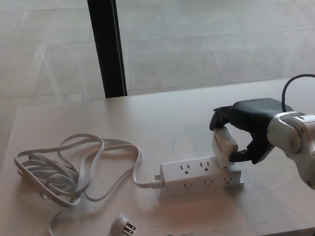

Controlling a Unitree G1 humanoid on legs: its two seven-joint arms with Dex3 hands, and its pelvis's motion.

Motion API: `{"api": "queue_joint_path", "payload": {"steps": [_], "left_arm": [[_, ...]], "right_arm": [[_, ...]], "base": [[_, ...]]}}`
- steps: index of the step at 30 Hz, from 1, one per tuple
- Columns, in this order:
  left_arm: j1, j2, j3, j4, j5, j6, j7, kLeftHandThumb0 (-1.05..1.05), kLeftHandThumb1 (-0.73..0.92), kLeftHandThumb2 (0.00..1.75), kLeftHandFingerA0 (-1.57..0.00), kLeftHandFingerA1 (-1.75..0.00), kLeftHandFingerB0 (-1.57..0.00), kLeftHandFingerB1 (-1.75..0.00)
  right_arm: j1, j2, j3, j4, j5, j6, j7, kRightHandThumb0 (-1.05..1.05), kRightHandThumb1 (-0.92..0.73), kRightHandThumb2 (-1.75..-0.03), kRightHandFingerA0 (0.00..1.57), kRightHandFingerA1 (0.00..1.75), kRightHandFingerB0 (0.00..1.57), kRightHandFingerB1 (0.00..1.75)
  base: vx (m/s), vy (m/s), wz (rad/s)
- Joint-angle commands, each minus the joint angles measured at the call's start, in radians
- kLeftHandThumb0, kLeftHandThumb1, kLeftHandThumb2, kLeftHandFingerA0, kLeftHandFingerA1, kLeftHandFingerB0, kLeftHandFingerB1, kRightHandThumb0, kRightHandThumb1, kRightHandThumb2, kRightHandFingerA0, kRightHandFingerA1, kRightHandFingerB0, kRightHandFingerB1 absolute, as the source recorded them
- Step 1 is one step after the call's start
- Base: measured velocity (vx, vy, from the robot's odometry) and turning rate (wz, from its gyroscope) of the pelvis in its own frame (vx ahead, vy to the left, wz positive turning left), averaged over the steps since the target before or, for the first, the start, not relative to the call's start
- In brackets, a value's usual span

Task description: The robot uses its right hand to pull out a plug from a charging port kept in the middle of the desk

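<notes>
White plug point(224, 146) within right hand point(248, 128)

Right hand point(250, 128): matte black, bulky rounded shell.
Fingers point(220, 117): thick, black, blunt-tipped.
Forearm point(300, 143): glossy silver-white casing, rounded joint housing.
Cable point(294, 83): thin black loop above the wrist.

— Which of your arms is out?
— My right one, coming in from the right edge, silver forearm bent, wrist turned inward.
— And the hand?
— My right hand point(245, 129) is black, fingers curled above and thumb below, closed around something white. My left doesn't show.
</notes>
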Motion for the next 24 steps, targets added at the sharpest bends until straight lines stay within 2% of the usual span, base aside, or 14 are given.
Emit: {"api": "queue_joint_path", "payload": {"steps": [1,2,3,4,6,7,10,14,16,18,20,21,23,24], "left_arm": [[0.008,0.002,0.005,0.002,-0.014,-0.042,0.001,-0.78,0.91,0.68,-0.70,-0.53,-0.53,-0.43],[0.009,0.002,0.007,0.004,-0.016,-0.047,-0.003,-0.80,0.91,0.68,-0.70,-0.54,-0.54,-0.44],[0.009,0.003,0.007,0.005,-0.017,-0.049,-0.004,-0.80,0.91,0.68,-0.70,-0.54,-0.54,-0.44],[0.009,0.002,0.006,0.004,-0.015,-0.049,-0.001,-0.80,0.92,0.68,-0.71,-0.53,-0.54,-0.43],[0.009,0.001,0.007,-0.003,-0.017,-0.040,0.007,-0.79,0.92,0.68,-0.73,-0.55,-0.54,-0.43],[0.012,0.000,0.010,-0.002,-0.021,-0.050,-0.003,-0.79,0.92,0.69,-0.71,-0.54,-0.54,-0.43],[0.015,0.005,-0.002,0.009,-0.006,-0.074,-0.007,-0.79,0.92,0.71,-0.70,-0.53,-0.52,-0.42],[0.011,0.010,0.002,0.028,-0.009,-0.089,-0.002,-0.81,0.92,0.71,-0.70,-0.52,-0.54,-0.43],[0.006,0.011,0.003,0.036,-0.010,-0.087,-0.001,-0.81,0.92,0.71,-0.71,-0.54,-0.55,-0.43],[0.012,0.011,0.003,0.023,-0.013,-0.086,-0.005,-0.80,0.92,0.71,-0.72,-0.54,-0.55,-0.43],[0.016,0.011,0.000,0.016,-0.010,-0.088,-0.005,-0.79,0.92,0.73,-0.70,-0.54,-0.52,-0.42],[0.016,0.011,-0.001,0.019,-0.009,-0.093,-0.004,-0.78,0.92,0.73,-0.69,-0.53,-0.52,-0.41],[0.013,0.011,-0.002,0.032,-0.006,-0.104,-0.003,-0.79,0.92,0.73,-0.70,-0.54,-0.53,-0.44],[0.012,0.012,-0.003,0.034,-0.006,-0.106,-0.003,-0.79,0.92,0.73,-0.70,-0.54,-0.53,-0.44]], "right_arm": [[0.066,-0.019,0.019,0.026,-0.034,-0.041,-0.037,-0.33,-0.44,-1.04,1.07,1.61,0.85,1.04],[0.070,-0.020,0.021,0.027,-0.039,-0.034,-0.036,-0.33,-0.47,-1.07,0.91,1.75,0.77,1.05],[0.071,-0.020,0.022,0.027,-0.041,-0.031,-0.036,-0.33,-0.47,-1.07,0.91,1.75,0.77,1.05],[0.073,-0.021,0.021,0.026,-0.040,-0.033,-0.038,-0.32,-0.49,-1.08,0.90,1.70,0.70,0.78],[0.078,-0.022,0.023,0.025,-0.044,-0.032,-0.039,-0.33,-0.48,-1.10,0.88,1.70,0.74,0.80],[0.081,-0.017,0.026,0.027,-0.052,-0.022,-0.046,-0.34,-0.45,-1.16,0.89,1.75,0.79,1.08],[0.075,-0.009,0.045,0.024,-0.079,0.011,-0.032,-0.38,-0.48,-1.12,0.87,1.75,0.78,0.97],[0.078,0.009,0.042,0.016,-0.077,0.018,-0.063,-0.39,-0.45,-1.15,0.86,1.73,0.78,1.33],[0.082,0.015,0.033,0.008,-0.070,0.018,-0.073,-0.39,-0.44,-1.18,0.88,1.75,0.75,1.43],[0.080,0.023,0.038,0.013,-0.086,0.025,-0.088,-0.40,-0.50,-1.11,0.85,1.75,0.75,1.22],[0.079,0.031,0.032,0.013,-0.092,0.027,-0.112,-0.40,-0.48,-1.14,0.90,1.75,0.75,1.35],[0.075,0.037,0.030,0.013,-0.098,0.038,-0.122,-0.38,-0.46,-1.15,0.89,1.75,0.78,1.19],[0.067,0.038,0.030,0.023,-0.109,0.026,-0.153,-0.41,-0.45,-1.13,0.91,1.75,0.75,1.44],[0.066,0.038,0.030,0.025,-0.109,0.025,-0.156,-0.41,-0.45,-1.13,0.91,1.75,0.75,1.44]], "base": [[0.00,0.000,0.00],[0.00,0.000,0.00],[0.00,0.000,0.00],[0.00,0.000,0.00],[0.00,0.000,0.00],[0.00,0.000,0.00],[0.00,0.000,0.00],[0.00,0.000,0.00],[0.00,0.000,0.00],[0.00,0.000,0.00],[0.00,0.000,0.00],[0.00,0.000,0.00],[0.00,0.000,0.00],[0.00,0.000,0.00]]}}
